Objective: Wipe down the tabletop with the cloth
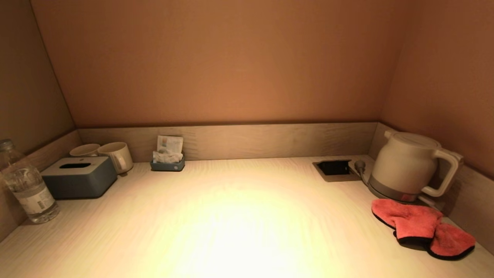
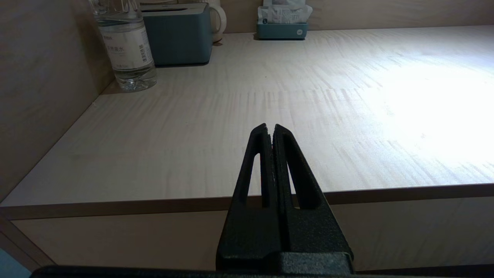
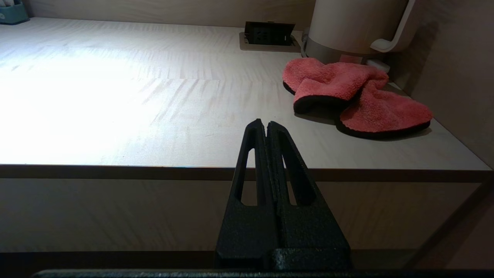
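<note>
A crumpled red cloth (image 1: 422, 227) with a dark edge lies on the light wooden tabletop (image 1: 231, 216) at the front right, just in front of the kettle; it also shows in the right wrist view (image 3: 347, 92). My right gripper (image 3: 266, 123) is shut and empty, held before the table's front edge, short of the cloth. My left gripper (image 2: 269, 127) is shut and empty, held before the front edge on the left side. Neither arm shows in the head view.
A white kettle (image 1: 411, 166) stands at the back right beside a recessed socket (image 1: 335, 168). A water bottle (image 1: 27, 185), grey tissue box (image 1: 79, 177), two cups (image 1: 115, 154) and a small sachet holder (image 1: 168, 160) stand at the left and back. Walls enclose three sides.
</note>
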{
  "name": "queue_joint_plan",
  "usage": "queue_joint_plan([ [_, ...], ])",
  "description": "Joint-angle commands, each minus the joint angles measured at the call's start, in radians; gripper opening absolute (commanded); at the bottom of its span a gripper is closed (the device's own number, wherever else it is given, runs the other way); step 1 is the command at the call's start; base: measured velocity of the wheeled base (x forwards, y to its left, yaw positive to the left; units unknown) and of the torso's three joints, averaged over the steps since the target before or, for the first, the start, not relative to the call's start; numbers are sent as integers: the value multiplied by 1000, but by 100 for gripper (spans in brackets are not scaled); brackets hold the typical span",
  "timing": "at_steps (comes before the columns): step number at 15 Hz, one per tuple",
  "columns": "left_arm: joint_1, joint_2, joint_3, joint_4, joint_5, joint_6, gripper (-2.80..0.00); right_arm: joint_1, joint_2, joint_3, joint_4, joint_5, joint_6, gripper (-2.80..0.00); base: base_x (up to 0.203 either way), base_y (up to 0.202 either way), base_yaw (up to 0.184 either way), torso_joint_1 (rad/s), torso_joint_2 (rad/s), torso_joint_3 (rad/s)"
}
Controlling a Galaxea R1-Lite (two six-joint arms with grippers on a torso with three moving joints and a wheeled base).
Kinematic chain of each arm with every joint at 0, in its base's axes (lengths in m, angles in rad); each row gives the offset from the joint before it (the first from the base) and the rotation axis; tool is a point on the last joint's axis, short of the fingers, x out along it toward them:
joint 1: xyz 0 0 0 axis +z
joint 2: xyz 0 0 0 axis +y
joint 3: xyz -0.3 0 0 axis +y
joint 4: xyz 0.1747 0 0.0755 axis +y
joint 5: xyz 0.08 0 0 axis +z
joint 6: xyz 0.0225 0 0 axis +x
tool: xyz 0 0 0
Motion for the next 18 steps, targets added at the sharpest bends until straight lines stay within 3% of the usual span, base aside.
queue_joint_plan([
  [1,1,1,-1,-1,0,0,-280,0,-1,0,0,2,-1,-280,0,0,0,0,0,0],
  [18,1,1,-1,-2,0,0,-280,0,-1,0,1,0,0,-280,0,0,0,0,0,0],
])
